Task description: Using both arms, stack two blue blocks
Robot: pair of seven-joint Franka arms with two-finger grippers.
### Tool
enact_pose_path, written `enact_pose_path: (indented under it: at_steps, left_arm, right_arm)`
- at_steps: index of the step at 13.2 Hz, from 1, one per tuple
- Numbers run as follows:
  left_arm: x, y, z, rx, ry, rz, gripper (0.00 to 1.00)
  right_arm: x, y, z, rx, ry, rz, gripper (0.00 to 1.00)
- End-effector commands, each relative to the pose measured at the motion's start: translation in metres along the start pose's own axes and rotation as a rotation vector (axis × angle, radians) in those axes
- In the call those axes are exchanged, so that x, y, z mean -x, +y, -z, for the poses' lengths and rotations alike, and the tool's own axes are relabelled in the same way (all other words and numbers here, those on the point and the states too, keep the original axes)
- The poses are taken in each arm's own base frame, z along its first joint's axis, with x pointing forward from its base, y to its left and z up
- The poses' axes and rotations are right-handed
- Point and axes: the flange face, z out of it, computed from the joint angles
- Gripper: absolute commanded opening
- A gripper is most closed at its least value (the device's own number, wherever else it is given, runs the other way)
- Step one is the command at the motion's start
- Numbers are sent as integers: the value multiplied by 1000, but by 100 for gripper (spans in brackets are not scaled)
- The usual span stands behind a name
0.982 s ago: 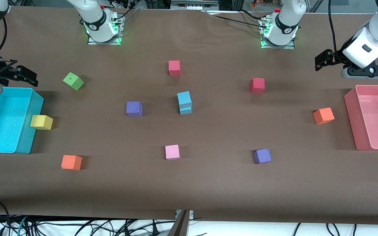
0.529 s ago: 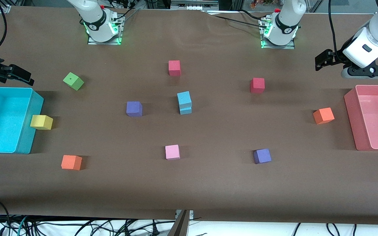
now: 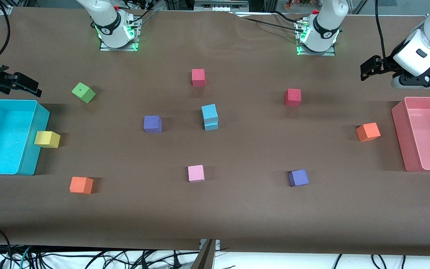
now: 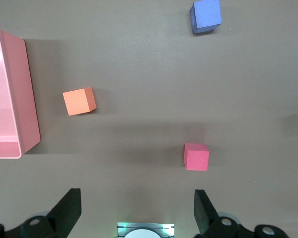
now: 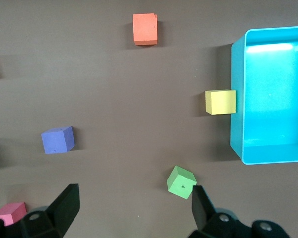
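Note:
The two light-blue blocks stand stacked in the middle of the table, the upper block sitting slightly askew on the lower block. Neither gripper touches them. My left gripper is open and empty, up in the air at the left arm's end of the table, next to the pink bin; in the left wrist view its jaws stand wide apart. My right gripper is open and empty, up in the air at the right arm's end, by the cyan bin; it also shows in the right wrist view.
A cyan bin with a yellow cube against it, and a pink bin. Loose cubes lie around the stack: green, purple, purple, red, red, pink, orange, orange.
The right arm has barely moved and the left gripper has risen slightly. The stacked blue blocks have not moved.

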Motion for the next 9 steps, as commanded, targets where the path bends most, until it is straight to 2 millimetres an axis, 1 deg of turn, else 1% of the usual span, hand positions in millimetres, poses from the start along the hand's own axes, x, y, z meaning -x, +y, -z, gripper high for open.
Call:
enact_pose_path:
  at_steps: [1, 9]
  left_arm:
    - [0, 1, 6, -5, -5, -22, 100]
    - [-2, -4, 6, -5, -4, -12, 100]
  right_arm:
    - [2, -1, 5, 4, 0, -17, 100]
    - [1, 1, 2, 5, -7, -7, 100]
